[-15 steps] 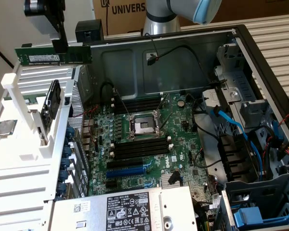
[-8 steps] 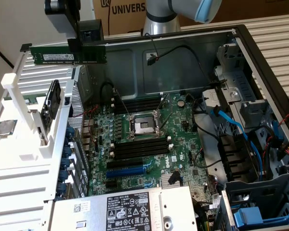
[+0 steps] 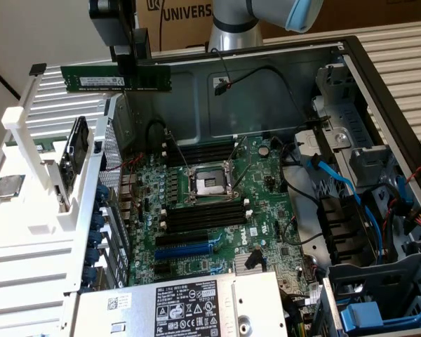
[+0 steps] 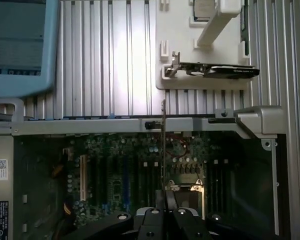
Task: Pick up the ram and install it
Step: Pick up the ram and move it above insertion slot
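Observation:
The ram (image 3: 91,79) is a long green stick with a white label, held level in the air above the far left rim of the open computer case (image 3: 266,84). My gripper (image 3: 126,67) is shut on it near its middle, coming down from above. In the wrist view the ram (image 4: 163,145) shows edge-on as a thin line running out from between the fingers (image 4: 173,202) of my gripper (image 4: 165,200), over the motherboard (image 4: 140,170). The black memory slots (image 3: 203,217) lie beside the CPU socket (image 3: 207,184), well below the stick.
A white rack (image 3: 28,175) at the exterior view's left holds a silver CPU chip (image 3: 7,186) and a dark card (image 3: 77,147). A power supply (image 3: 182,309) sits at the case's near end. Drive bays and blue cables (image 3: 351,196) crowd the exterior view's right.

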`<state>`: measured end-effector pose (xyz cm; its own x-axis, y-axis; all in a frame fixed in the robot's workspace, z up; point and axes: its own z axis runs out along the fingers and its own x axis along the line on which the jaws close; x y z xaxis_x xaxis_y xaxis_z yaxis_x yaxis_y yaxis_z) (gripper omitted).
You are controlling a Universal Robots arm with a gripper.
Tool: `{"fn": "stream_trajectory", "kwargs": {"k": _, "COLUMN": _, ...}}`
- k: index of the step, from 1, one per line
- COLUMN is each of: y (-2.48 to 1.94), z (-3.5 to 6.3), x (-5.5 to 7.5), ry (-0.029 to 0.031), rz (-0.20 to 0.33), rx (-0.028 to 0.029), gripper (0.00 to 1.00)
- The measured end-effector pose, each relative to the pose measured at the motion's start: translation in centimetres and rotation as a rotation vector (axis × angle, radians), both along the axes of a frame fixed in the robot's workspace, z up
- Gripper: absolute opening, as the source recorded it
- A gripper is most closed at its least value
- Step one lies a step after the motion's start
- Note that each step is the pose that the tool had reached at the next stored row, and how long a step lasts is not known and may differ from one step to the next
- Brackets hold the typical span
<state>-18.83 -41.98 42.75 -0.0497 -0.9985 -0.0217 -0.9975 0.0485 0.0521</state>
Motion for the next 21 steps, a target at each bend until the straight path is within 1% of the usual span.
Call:
{"fn": "stream_trajectory", "kwargs": {"k": 1, "y": 0.0, "z": -0.02, "x": 0.1, "ry": 0.0, "rz": -0.003, "rx": -0.0001, "gripper": 0.12}}
{"fn": "stream_trajectory", "kwargs": {"k": 2, "y": 0.0, "z": -0.02, "x": 0.3, "ry": -0.0014, "rz": -0.003, "rx": -0.0002, "gripper": 0.12}}
{"fn": "stream_trajectory", "kwargs": {"k": 3, "y": 0.0, "z": -0.02, "x": 0.6, "ry": -0.0094, "rz": -0.003, "rx": -0.0002, "gripper": 0.12}}
{"fn": "stream_trajectory", "kwargs": {"k": 4, "y": 0.0, "z": -0.02, "x": 0.8, "ry": -0.024, "rz": -0.003, "rx": -0.0002, "gripper": 0.12}}
{"fn": "stream_trajectory", "kwargs": {"k": 7, "y": 0.0, "z": -0.03, "x": 1.3, "ry": -0.0784, "rz": -0.003, "rx": 0.0001, "gripper": 0.12}}
{"fn": "stream_trajectory", "kwargs": {"k": 8, "y": 0.0, "z": -0.03, "x": 1.4, "ry": -0.0953, "rz": -0.003, "rx": 0.0001, "gripper": 0.12}}
{"fn": "stream_trajectory", "kwargs": {"k": 9, "y": 0.0, "z": -0.02, "x": 1.6, "ry": -0.1093, "rz": -0.003, "rx": -0.0001, "gripper": 0.12}}
{"fn": "stream_trajectory", "kwargs": {"k": 10, "y": 0.0, "z": -0.05, "x": 1.7, "ry": -0.1179, "rz": -0.003, "rx": 0.0002, "gripper": 0.12}}
{"fn": "stream_trajectory", "kwargs": {"k": 11, "y": 0.0, "z": -0.1, "x": 1.9, "ry": -0.1218, "rz": -0.003, "rx": 0.0001, "gripper": 0.12}}
{"fn": "stream_trajectory", "kwargs": {"k": 12, "y": 0.0, "z": -0.21, "x": 2.1, "ry": -0.123, "rz": -0.003, "rx": 0.0004, "gripper": 0.12}}
{"fn": "stream_trajectory", "kwargs": {"k": 18, "y": 0.0, "z": -1.28, "x": 3.8, "ry": -0.1235, "rz": -0.003, "rx": 0.0006, "gripper": 0.12}}
{"fn": "stream_trajectory", "kwargs": {"k": 21, "y": -0.04, "z": -1.84, "x": 4.0, "ry": -0.1236, "rz": -0.005, "rx": 0.0011, "gripper": 0.12}}
